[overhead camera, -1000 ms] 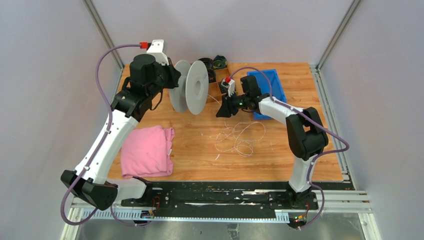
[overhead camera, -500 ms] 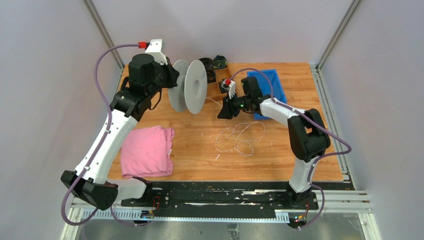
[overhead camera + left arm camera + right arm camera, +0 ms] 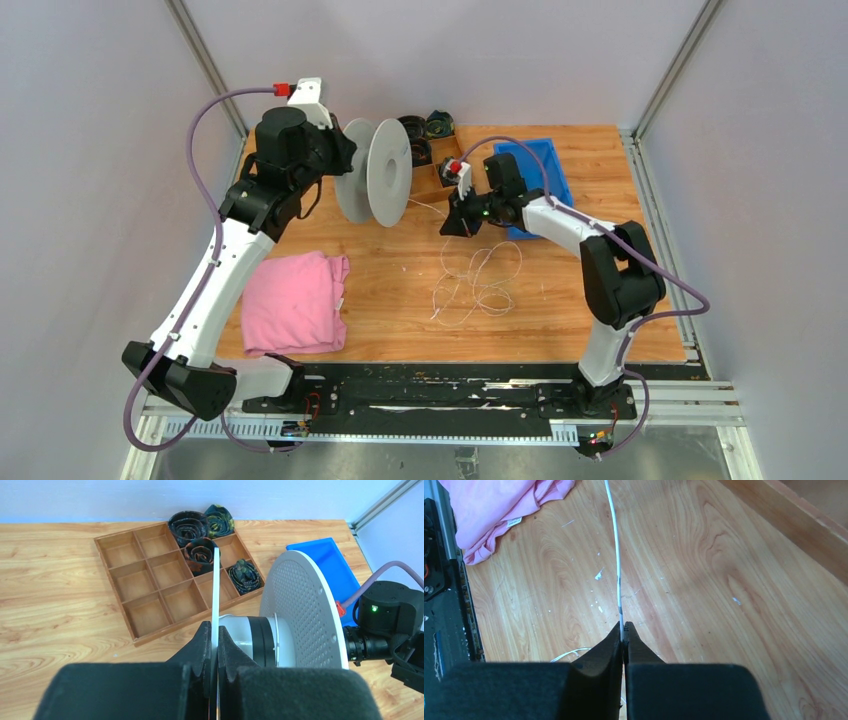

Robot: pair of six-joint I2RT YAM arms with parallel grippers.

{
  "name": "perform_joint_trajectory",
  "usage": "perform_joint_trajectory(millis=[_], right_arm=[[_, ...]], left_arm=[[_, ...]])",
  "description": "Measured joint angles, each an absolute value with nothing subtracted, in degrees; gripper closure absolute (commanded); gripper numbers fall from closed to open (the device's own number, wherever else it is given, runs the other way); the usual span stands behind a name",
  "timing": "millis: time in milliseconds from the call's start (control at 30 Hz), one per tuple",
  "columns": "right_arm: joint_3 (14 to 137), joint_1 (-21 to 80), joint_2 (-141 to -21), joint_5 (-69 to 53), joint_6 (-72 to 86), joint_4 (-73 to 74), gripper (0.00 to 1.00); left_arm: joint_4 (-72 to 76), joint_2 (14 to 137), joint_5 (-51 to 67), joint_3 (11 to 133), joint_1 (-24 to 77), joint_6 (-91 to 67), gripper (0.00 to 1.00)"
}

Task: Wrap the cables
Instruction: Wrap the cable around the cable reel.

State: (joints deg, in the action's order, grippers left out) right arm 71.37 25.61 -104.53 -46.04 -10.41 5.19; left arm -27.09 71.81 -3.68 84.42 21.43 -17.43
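right claw (image 3: 623,636) clamped on cable (image 3: 614,545); left claw (image 3: 214,660) clamped on spool (image 3: 300,610) flange; slack loops lying on wooden counter (image 3: 390,295).

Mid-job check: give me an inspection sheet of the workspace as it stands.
Surface: wooden table, white flecks scattered.
Job's things: thin white cable, loose loops on the table, one strand running to the spool.
Clutter: pink cloth, blue bin, compartment tray with dark rolls.
Grippers: left gripper shut on the spool's flange; right gripper shut on the cable.
Cables: purple hoses along both arms.
Surroundings: grey walls, metal frame posts.
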Motion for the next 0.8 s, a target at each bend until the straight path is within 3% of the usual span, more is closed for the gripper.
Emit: perform_joint_trajectory(millis=[433, 800], right_arm=[[68.14, 39.7, -98.21, -45.89, -8.71, 5.72, 0.99], [83.59, 45.32, -97.3, -49.23, -6.0, 16.86, 0.99]], left_arm=[[-24.93, 75.0, -10.31, 84.42, 20.36, -17.34, 1.0], [-21.89, 76.38, -14.87, 81.73, 20.34, -16.6, 0.99]])
